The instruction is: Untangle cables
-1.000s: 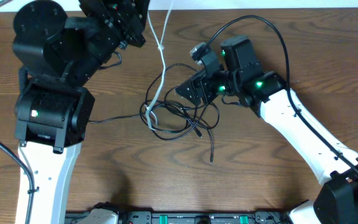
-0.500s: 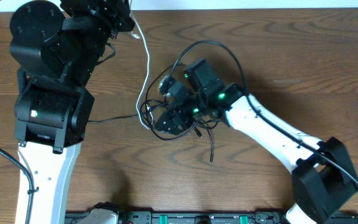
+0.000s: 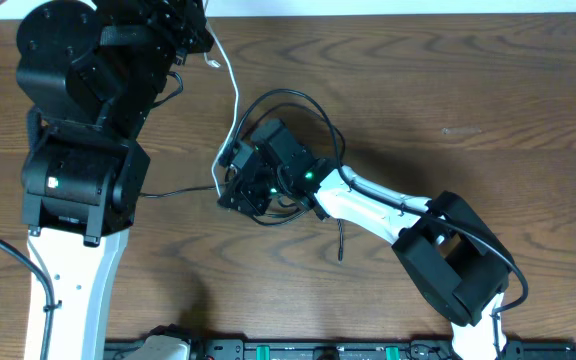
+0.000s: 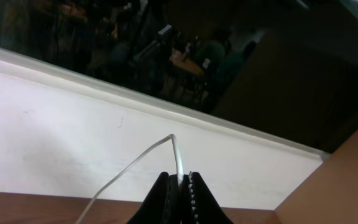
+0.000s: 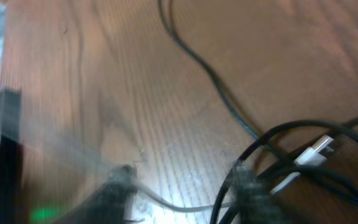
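- The left gripper was clenched on the white cable, its two dark fingers pressed together with the cord pinched between their tips.
- From that pinch the white cable rose a little, bent sharply and dropped away to the lower left, off the wrist picture's bottom edge.
- Seen from overhead, the cable ran from the far left of the table down towards the knot under the right arm.
- The right gripper hung low over the knot. Its fingers were smeared by blur and showed with a gap between them. I could not tell whether they gripped anything.
- The black cables lay looped over one another just beside those fingers, with a white plug lying among them.
- One black strand ran off alone across the wood, and another trailed left under the left arm.
- A loose black end lay on the table just beside the right arm.
- The surface was dark brown wood with plain grain, and it caught a bright glare near the right fingers.
- Beyond the far edge of the table stood a white ledge.
- Above the ledge was a dark pane showing dim, cluttered shapes too murky to name.
- A black rail with green marks ran along the near edge.
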